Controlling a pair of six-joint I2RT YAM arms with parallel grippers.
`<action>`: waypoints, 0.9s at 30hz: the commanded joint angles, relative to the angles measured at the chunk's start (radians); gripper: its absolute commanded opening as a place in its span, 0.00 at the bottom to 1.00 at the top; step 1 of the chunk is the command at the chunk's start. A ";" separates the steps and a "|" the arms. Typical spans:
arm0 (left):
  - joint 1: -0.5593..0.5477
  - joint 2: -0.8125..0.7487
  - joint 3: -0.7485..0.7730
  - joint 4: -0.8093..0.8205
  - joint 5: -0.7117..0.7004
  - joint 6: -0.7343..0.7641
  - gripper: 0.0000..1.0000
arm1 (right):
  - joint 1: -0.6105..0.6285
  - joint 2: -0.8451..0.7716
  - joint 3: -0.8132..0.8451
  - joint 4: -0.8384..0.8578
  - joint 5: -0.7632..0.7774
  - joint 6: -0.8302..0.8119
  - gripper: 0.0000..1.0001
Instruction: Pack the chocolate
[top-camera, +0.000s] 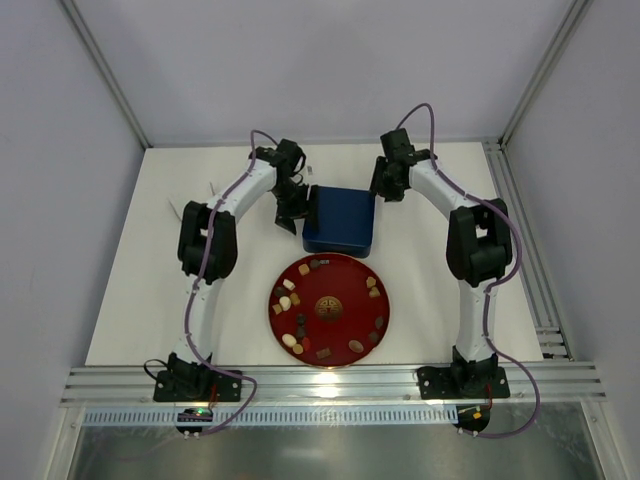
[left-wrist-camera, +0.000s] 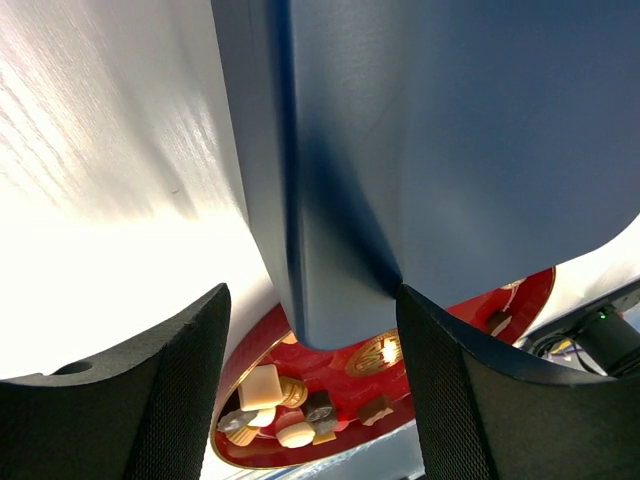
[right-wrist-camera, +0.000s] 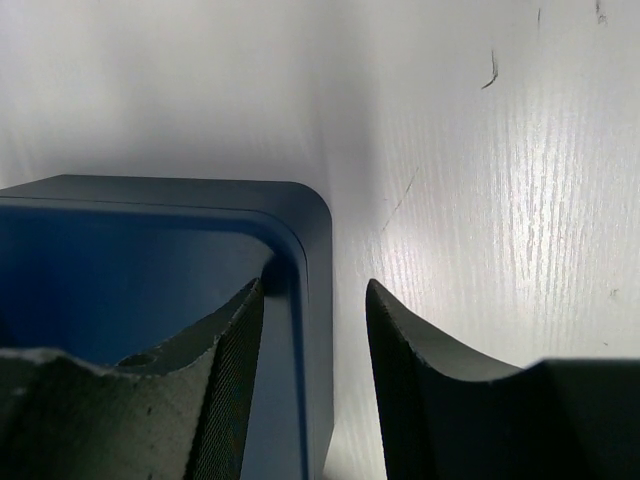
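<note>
The chocolate (top-camera: 286, 302) lies as several small brown, tan and cream pieces round the red plate (top-camera: 345, 285); some pieces (left-wrist-camera: 262, 385) show under the left wrist view on the plate (left-wrist-camera: 254, 340). Behind the plate sits the dark blue tin (top-camera: 340, 222). My left gripper (top-camera: 290, 215) is at its left edge, open, with the tin's corner (left-wrist-camera: 450, 130) between the jaws (left-wrist-camera: 311, 295) and a gap on the left side. My right gripper (top-camera: 380, 188) straddles the far right corner's wall (right-wrist-camera: 316, 290), open, one finger over the blue surface (right-wrist-camera: 130, 260), the other outside.
The white table (top-camera: 150, 300) ends at a metal rail (top-camera: 330, 385) along the near edge, where both arm bases are bolted. Frame posts rise at the back corners, and a slotted rail (top-camera: 520, 250) runs down the right side.
</note>
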 joint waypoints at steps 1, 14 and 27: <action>-0.005 0.036 0.057 -0.065 -0.063 0.033 0.66 | 0.003 0.111 -0.024 -0.172 0.128 -0.071 0.47; 0.001 0.022 0.151 -0.052 -0.076 0.023 0.71 | 0.020 0.067 -0.030 -0.157 0.091 -0.083 0.48; 0.052 0.114 0.255 0.090 -0.052 -0.043 0.73 | 0.020 0.121 0.124 -0.189 0.022 -0.165 0.49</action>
